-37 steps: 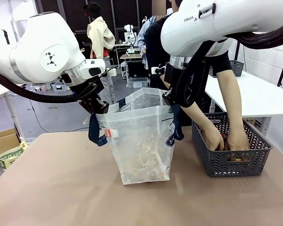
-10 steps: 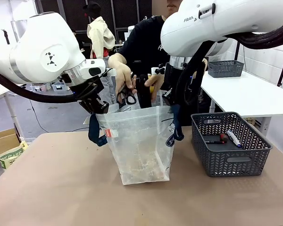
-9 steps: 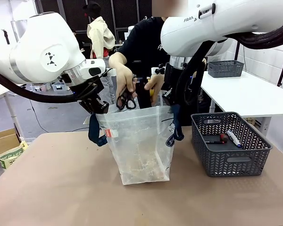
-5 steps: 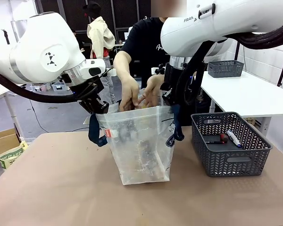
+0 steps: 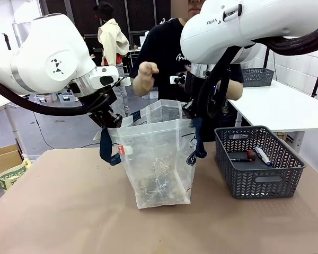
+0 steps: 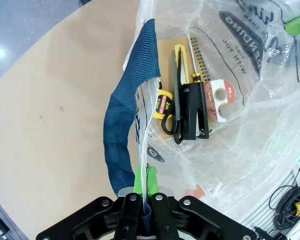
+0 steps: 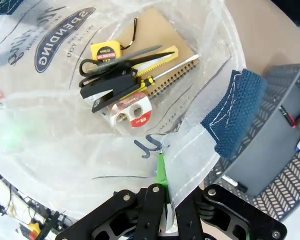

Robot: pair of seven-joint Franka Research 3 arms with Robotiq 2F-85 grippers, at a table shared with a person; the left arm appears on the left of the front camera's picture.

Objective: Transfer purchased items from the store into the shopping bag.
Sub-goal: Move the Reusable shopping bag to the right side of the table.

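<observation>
Surroundings: a dark grey mesh basket [image 5: 257, 177] stands on the brown surface [image 5: 69, 211], near the bag on its right and apart from it. In it lie a black pen [image 5: 237, 159], a red-and-black object [image 5: 249, 154] and a white-and-blue marker [image 5: 263, 155]. A cardboard box [image 5: 2, 159] sits past the surface's left edge. The person stands at the far side with one hand [image 5: 144, 78] raised above the bag, well clear of it. The right arm's white housing [image 5: 238, 24] covers part of the person's torso.

Task item: the shopping bag [image 5: 159, 159] stands upright at mid-surface, translucent whitish plastic, mouth held open. A navy strap handle [image 5: 107, 151] hangs at its left rim. The left pincer [image 5: 112, 120] is clamped narrow on that rim, and the right pincer [image 5: 193, 114] is clamped narrow on the opposite rim.

View differences: from the front I read the contents as a dim mass through the plastic. The left wrist view looks down inside and resolves a yellow tape measure [image 6: 162, 104], scissors [image 6: 174, 95], a black stapler [image 6: 192, 107], a tape roll [image 6: 221, 97] and a spiral notebook [image 6: 202, 60] lying under them on the bag floor. It also shows the green pads [image 6: 138, 182] pinching the rim beside the strap. The right wrist view shows the same pile from the other side, plus a yellow-handled screwdriver [image 7: 165, 70]
</observation>
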